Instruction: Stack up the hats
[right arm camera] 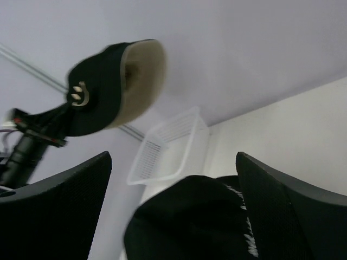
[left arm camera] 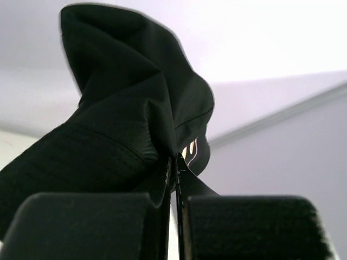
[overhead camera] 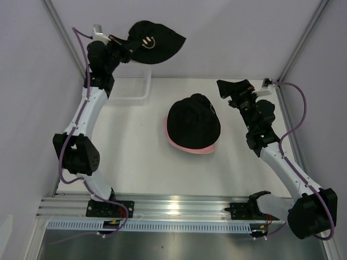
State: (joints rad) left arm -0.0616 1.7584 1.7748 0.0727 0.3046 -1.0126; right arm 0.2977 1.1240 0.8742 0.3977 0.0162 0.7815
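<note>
My left gripper (overhead camera: 120, 44) is shut on the brim of a black hat with a light embroidered mark (overhead camera: 153, 41) and holds it high at the back left, above the basket. In the left wrist view the hat (left arm camera: 130, 114) hangs folded over the closed fingers. A black hat (overhead camera: 192, 120) lies on a pink hat (overhead camera: 190, 147) in the middle of the table. My right gripper (overhead camera: 226, 90) is open and empty, raised to the right of that stack. The right wrist view shows the stack's black hat (right arm camera: 190, 216) between the open fingers and the held hat (right arm camera: 108, 86) far off.
A white plastic mesh basket (overhead camera: 130, 88) stands at the back left of the table, under the left arm; it also shows in the right wrist view (right arm camera: 165, 146). Grey frame posts run up both back corners. An aluminium rail (overhead camera: 173, 208) crosses the near edge.
</note>
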